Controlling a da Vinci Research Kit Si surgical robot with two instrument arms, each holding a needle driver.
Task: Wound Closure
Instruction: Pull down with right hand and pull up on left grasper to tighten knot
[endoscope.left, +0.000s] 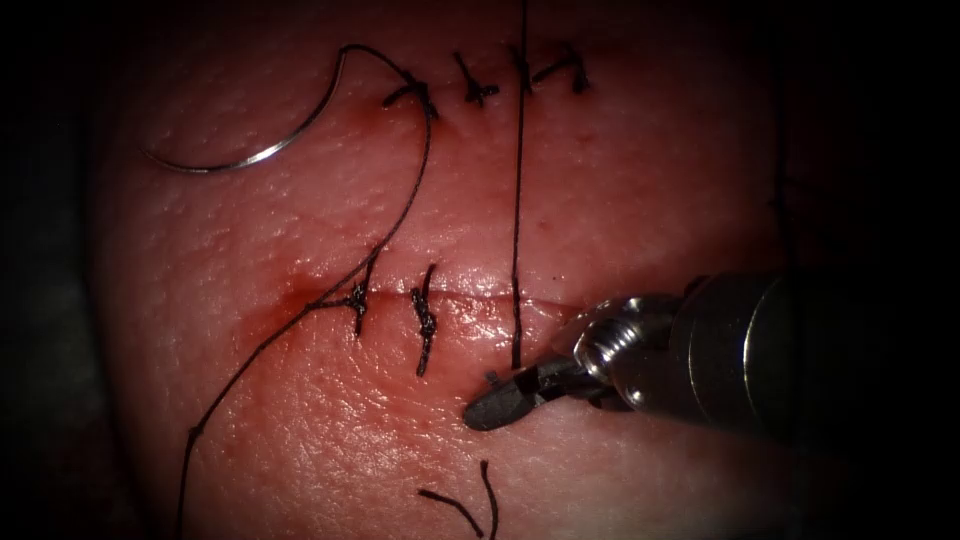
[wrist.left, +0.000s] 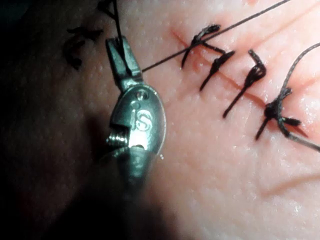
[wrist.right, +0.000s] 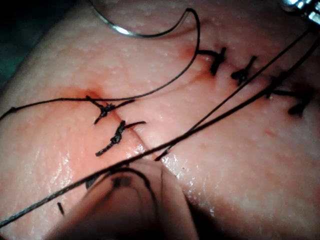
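tissue (endoscope.left: 620, 190), needle (endoscope.left: 250, 150) and thread (endoscope.left: 405, 215) lying on it

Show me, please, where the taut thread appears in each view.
Endoscope: taut thread runs vertically, from the stitch row down to the cut.
Left wrist: slants from the left gripper across that row.
Right wrist: slants across that row.
Shared landmark: the stitch row.

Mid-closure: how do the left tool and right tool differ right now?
The left tool grips the taut thread in its claw; whether the right tool holds anything is unclear. The left tool works near the upper stitches; the right tool lies beside the lower cut. Shared: neither holds the needle, lying free on the tissue.
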